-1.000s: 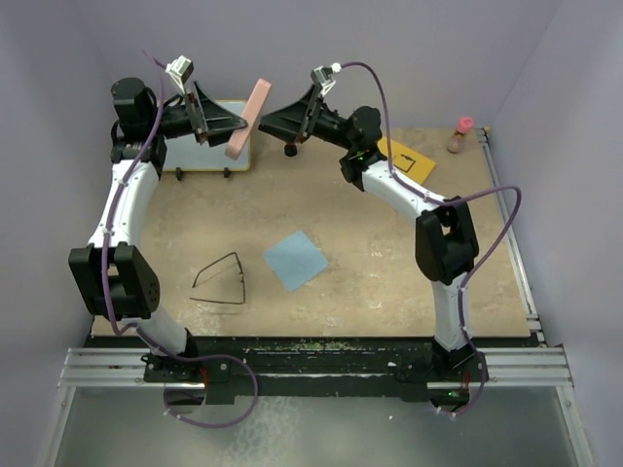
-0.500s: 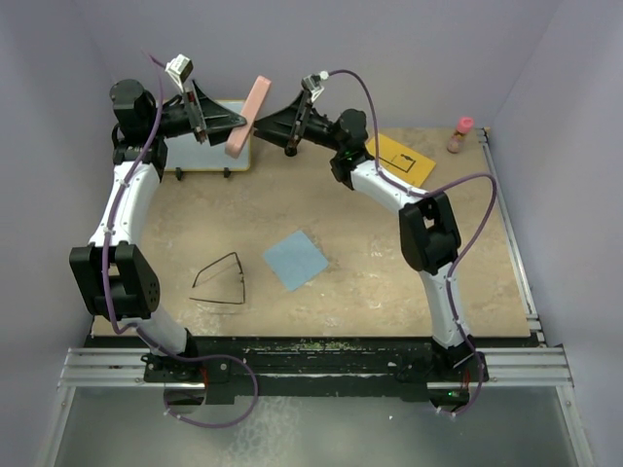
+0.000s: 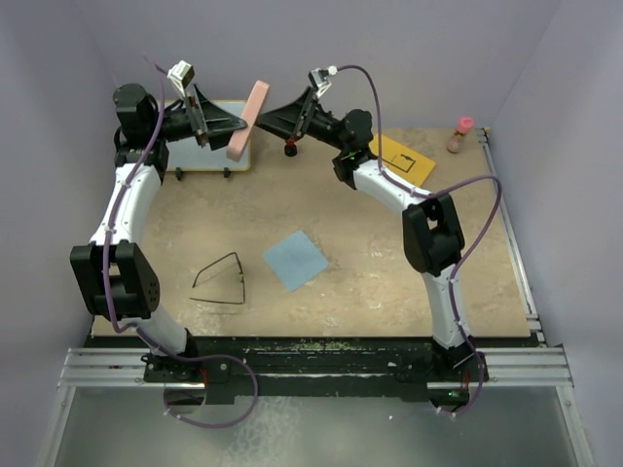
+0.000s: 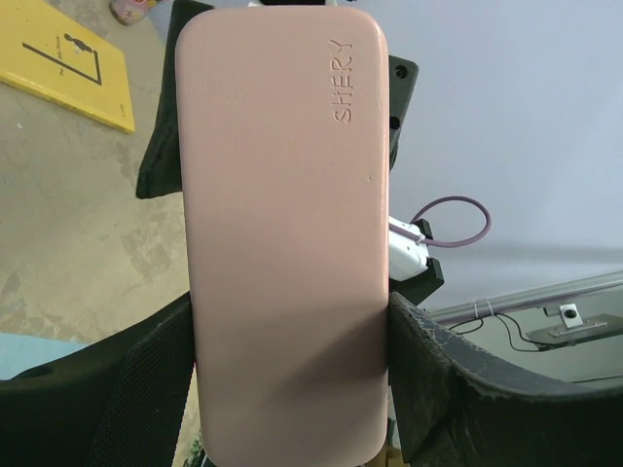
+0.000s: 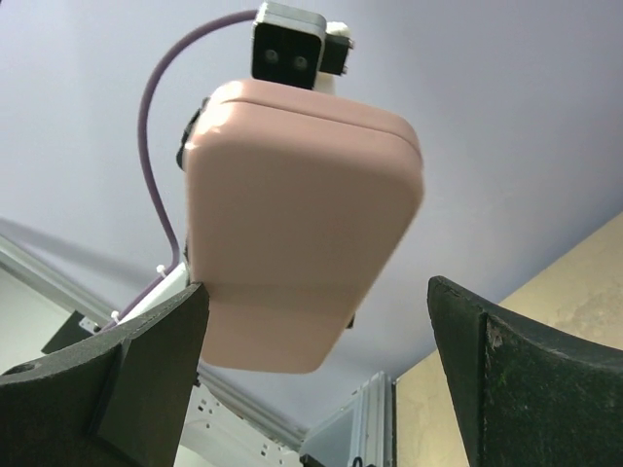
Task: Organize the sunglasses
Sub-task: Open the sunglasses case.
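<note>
The left tool [image 3: 238,124] grips the pinkish case [image 3: 251,109] across its width, raised over the 11 o'clock edge of the desk [image 3: 389,282]. The right tool [image 3: 264,119] stands wide open just beside the case. The sunglasses [image 3: 220,282] lie flat at 8 o'clock, short of the near edge, with bare desk between them and the blue cloth [image 3: 295,259].

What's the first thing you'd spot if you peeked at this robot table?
The pink case jumps out: the left gripper holds it up in the air at the back of the table, and the right gripper faces it with jaws wide open. Down below, the thin dark sunglasses lie near the left arm, beside a blue cloth.
</note>
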You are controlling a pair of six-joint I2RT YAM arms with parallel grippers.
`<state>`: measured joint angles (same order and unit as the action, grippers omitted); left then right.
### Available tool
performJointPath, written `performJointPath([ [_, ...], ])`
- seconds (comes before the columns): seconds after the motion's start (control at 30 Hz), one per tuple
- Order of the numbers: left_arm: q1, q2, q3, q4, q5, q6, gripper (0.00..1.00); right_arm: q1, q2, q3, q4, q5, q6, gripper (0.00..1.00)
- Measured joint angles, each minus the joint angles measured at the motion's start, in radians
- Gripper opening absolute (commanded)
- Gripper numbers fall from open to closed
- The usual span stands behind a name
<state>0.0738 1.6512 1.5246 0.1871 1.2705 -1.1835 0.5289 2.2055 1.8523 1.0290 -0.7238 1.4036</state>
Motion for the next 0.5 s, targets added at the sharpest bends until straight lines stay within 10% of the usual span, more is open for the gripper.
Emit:
performJointPath([
  [0.5, -0.002, -0.008, -0.019, -0.024, 0.0, 0.026, 0.04, 0.003, 0.058, 0.103, 0.058, 0.0, 0.119, 0.9],
])
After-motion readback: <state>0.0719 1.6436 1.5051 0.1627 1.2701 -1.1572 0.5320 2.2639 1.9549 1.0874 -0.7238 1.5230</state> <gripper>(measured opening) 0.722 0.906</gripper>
